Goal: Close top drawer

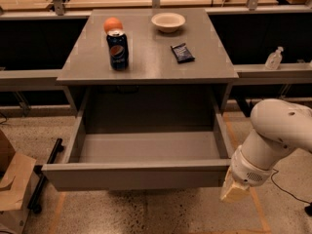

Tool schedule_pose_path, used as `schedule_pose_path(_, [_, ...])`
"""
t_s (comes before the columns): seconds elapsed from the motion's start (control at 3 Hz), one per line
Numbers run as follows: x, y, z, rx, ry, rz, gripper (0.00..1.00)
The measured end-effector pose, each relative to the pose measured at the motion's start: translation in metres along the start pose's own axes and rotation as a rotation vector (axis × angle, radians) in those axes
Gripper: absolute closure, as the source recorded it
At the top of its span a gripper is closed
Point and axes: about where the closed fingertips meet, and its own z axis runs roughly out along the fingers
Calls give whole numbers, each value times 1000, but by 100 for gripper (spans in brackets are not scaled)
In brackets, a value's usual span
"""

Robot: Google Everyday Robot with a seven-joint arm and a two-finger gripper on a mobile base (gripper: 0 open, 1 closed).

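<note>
The top drawer (136, 175) is a wide matte grey drawer, pulled far out of the grey cabinet, with its deep interior empty and its flat front facing me. My gripper (234, 191) hangs at the end of the white arm (273, 135) just right of the drawer front's right end, at the drawer's height. Its cream-coloured tip sits beside the drawer's front right corner; I cannot tell whether it touches it.
On the cabinet top (195, 67) stand a Pepsi can (118, 49), an orange (112, 24), a white bowl (168, 21) and a dark snack packet (182, 52). A cardboard box (12, 189) sits on the floor at the left. A sanitizer bottle (274, 58) stands on the right ledge.
</note>
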Motion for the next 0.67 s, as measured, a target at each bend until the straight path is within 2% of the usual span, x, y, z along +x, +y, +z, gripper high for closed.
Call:
schedule_pose_path(0.33, [-37,-30,-20,55,-49,-76,100])
schedule_pose_path(0.67, [-60,-50,-42,107,-78,-117,100])
